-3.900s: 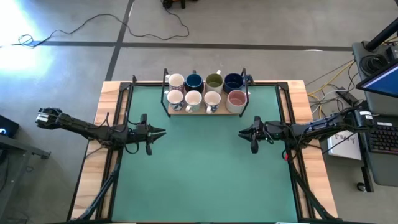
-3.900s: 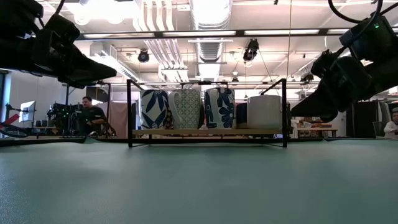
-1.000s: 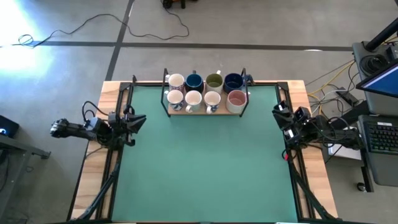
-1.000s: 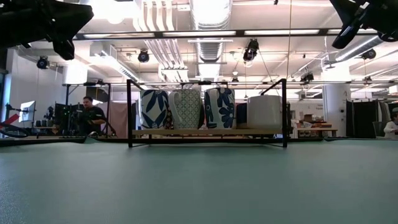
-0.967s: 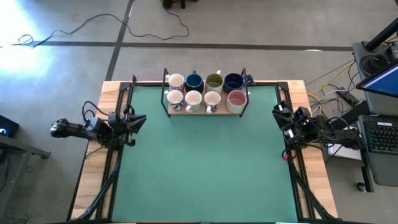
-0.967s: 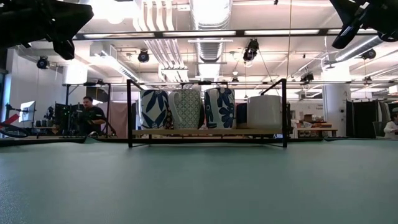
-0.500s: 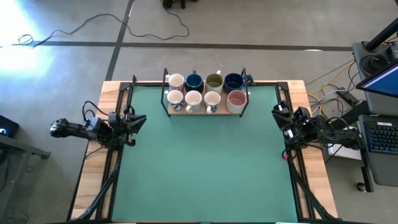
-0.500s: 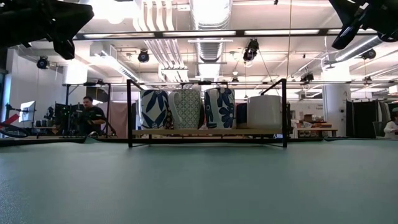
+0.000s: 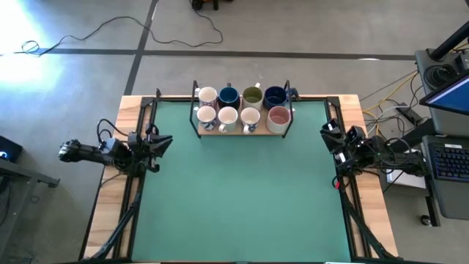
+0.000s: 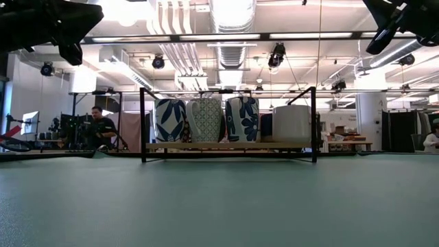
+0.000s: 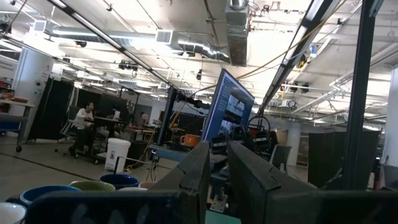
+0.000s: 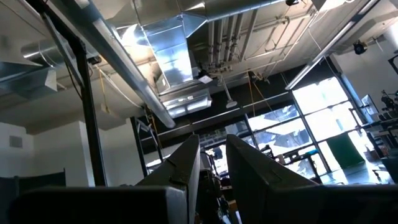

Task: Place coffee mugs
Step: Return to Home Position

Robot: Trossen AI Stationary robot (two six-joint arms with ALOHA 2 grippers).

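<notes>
Several coffee mugs stand upright in two rows on a wooden shelf inside a black wire rack at the far middle of the table. The back row holds a white mug, two dark blue ones and an olive-green one. In the front row are three white mugs and a pink one. The low view shows the front row side on. My left gripper rests drawn back at the table's left edge, and my right gripper at the right edge. Both are slightly open, tipped upward and hold nothing.
The green mat stretches from the rack to the near edge. A black frame rail runs along each side of the table. A desk with a keyboard and a monitor stands right of the table. People sit far off in the room.
</notes>
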